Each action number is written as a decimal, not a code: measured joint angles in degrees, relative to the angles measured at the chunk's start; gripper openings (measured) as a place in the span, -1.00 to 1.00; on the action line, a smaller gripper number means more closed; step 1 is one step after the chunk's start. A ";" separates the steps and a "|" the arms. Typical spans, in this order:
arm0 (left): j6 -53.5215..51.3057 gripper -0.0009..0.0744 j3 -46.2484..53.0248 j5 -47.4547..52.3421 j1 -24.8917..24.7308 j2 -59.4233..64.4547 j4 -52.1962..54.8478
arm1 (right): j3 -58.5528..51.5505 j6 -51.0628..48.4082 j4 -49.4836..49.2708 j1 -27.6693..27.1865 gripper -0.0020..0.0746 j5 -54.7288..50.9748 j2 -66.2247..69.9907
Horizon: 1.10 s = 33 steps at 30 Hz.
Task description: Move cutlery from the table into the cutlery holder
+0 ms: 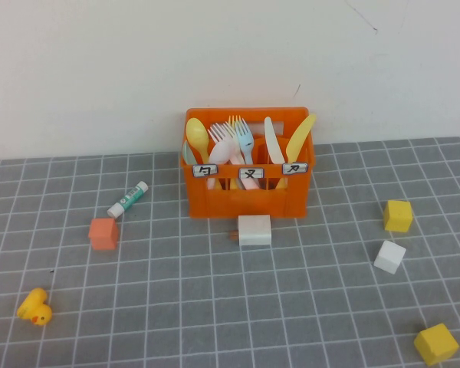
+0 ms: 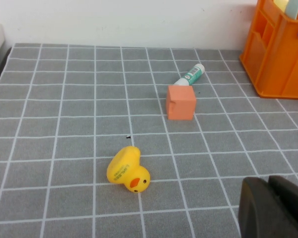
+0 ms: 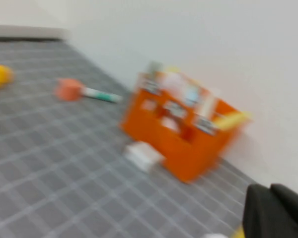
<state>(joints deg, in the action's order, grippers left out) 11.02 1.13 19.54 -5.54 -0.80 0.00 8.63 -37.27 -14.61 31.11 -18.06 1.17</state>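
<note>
Forks — light blue plastic fork [image 1: 244, 136] and pale pink plastic fork [image 1: 221, 142] — stand in the bright orange compartmented crate [image 1: 248, 198] at upper centre, so sorting looks done; left claw [image 2: 273, 206] and right claw [image 3: 275, 213], both pressed together, need only park.

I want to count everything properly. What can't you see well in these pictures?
- Lower parts of the forks, yellow spoon and yellow knife: high view, hidden inside the orange cutlery holder.
- Label characters: right wrist view, too blurred to read.
- Right wrist view: blurred, so the cutlery is only smears.
- Left pincer and right pincer: cut off by picture edges; both absent from the high view.
</note>
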 joint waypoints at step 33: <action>0.00 -0.98 0.00 0.00 0.00 0.00 0.00 | -10.07 -0.34 -0.01 -36.09 -0.95 -2.68 -1.98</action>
<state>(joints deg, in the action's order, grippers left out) 11.02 1.13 19.54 -5.54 -0.80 0.00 -1.44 -37.61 -14.62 -4.98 -20.74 -0.81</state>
